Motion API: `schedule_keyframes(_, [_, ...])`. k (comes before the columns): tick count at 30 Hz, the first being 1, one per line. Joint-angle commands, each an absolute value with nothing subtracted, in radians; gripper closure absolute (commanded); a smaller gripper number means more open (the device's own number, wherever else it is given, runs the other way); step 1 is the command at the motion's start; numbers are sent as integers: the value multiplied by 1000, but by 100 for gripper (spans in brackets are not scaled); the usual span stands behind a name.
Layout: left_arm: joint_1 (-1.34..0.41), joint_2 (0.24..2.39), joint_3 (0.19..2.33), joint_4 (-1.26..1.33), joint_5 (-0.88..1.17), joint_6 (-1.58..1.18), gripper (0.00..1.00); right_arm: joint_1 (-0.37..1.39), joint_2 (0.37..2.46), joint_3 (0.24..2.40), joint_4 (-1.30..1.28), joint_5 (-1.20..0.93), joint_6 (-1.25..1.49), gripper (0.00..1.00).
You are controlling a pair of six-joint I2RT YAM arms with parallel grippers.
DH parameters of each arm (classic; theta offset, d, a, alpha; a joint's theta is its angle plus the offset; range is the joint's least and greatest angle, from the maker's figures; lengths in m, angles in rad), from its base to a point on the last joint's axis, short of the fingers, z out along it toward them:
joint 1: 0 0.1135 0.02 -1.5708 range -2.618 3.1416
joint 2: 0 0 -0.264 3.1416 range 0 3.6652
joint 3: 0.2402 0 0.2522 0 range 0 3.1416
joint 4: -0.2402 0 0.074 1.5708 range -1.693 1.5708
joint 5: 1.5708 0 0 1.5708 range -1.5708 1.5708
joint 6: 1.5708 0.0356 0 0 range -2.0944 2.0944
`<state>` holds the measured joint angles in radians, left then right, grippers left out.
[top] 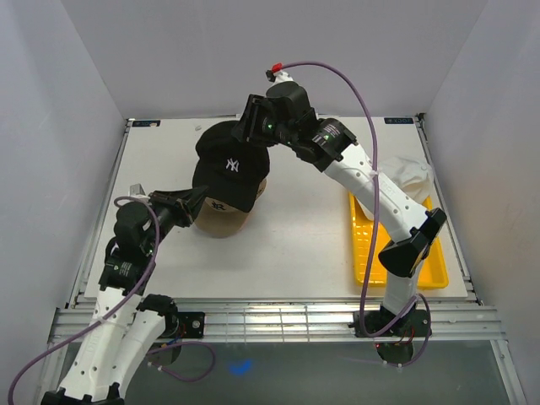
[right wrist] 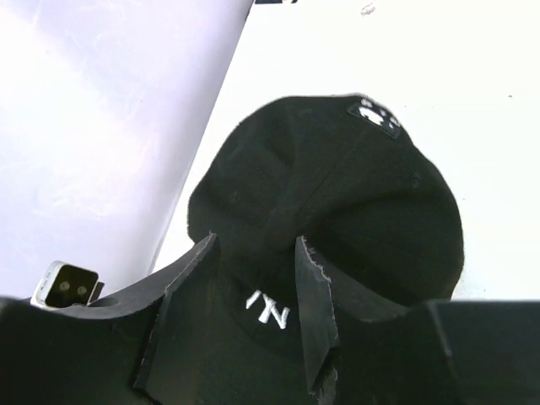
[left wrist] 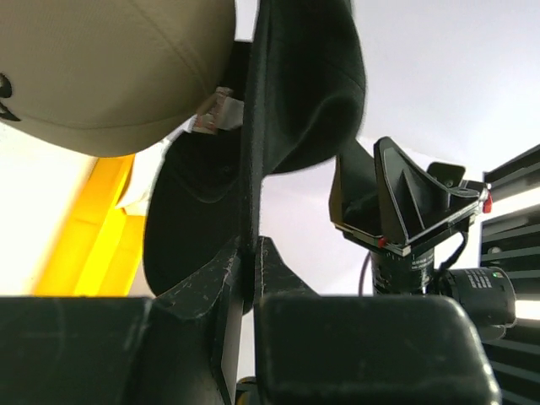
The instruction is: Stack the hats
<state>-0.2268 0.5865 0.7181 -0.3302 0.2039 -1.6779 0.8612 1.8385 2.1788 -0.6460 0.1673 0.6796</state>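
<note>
Black fabric NY baseball cap (top: 228, 173) sitting atop tan fabric cap (top: 221, 223); L claw (top: 197, 201) pinching black brim, R claw (top: 243, 129) hovering w/ fingers apart (above crown, gripping nothing).

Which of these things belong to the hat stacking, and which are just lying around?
Part of the job:
- black cap
- tan cap underneath it
- white cap, off to the right

Just lying about:
- yellow tray
</note>
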Motion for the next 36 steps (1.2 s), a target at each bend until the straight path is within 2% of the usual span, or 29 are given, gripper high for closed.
schedule_keyframes(1, [-229, 540, 628, -272, 193, -1775, 100, 862, 1853, 2221, -563, 101, 580, 53])
schedule_keyframes(7, [-229, 503, 496, -98, 187, -1884, 100, 861, 1842, 2200, -561, 110, 531, 49])
schedule_keyframes(16, [-229, 552, 525, -5, 150, -1896, 100, 836, 1784, 2223, -607, 137, 489, 44])
schedule_keyframes(21, [-229, 546, 488, 77, 141, -1925, 100, 822, 1734, 2143, -612, 147, 465, 44])
schedule_keyframes(30, [-225, 454, 416, 35, 118, -1953, 100, 819, 1689, 2036, -607, 127, 445, 43])
schedule_keyframes(36, [-221, 355, 334, -43, 98, -1977, 100, 821, 1635, 1869, -549, 57, 457, 43])
